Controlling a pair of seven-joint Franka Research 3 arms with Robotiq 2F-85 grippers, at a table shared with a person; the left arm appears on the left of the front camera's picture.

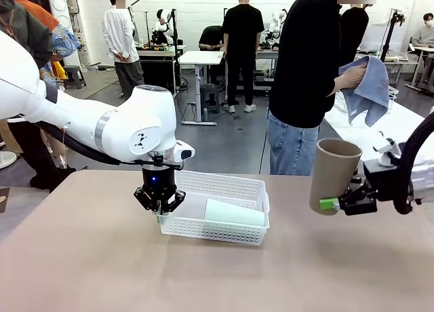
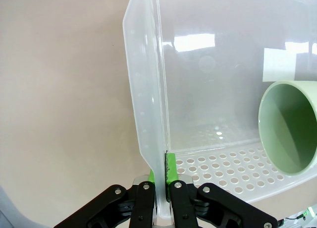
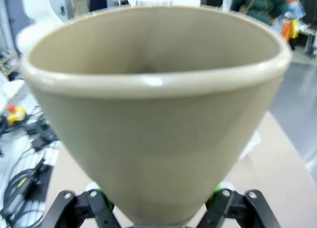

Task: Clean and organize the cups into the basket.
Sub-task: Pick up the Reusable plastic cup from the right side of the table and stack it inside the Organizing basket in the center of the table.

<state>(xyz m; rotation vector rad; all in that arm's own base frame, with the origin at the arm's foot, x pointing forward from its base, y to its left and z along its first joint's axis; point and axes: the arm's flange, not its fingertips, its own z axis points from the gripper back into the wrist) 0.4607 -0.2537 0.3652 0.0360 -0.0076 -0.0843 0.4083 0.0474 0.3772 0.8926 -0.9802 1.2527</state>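
Fingers (image 2: 171, 169) of the left gripper (image 1: 160, 205) are pinched shut on a thin wall at the left end of the basket (image 1: 234, 182), where the mint cup (image 1: 234, 212) lies on its side. Right of the basket, above the table (image 1: 102, 264), the right gripper (image 1: 332, 205) clasps the upright tan cup (image 1: 333, 169) near its narrow base. That wall could flex or slip, tilting the basket and rolling the mint cup. The tapered tan cup might slide free.

Bright, even overhead light leaves only faint, soft shadows on the surface (image 1: 102, 258) under the basket (image 1: 217, 234). In the left wrist view white glare patches sit on the basket's glossy floor, and the wide lens bows its rim. Close to the right wrist lens, the tan cup (image 3: 158, 139) looks soft, a pale highlight along its lip, the background blurred.
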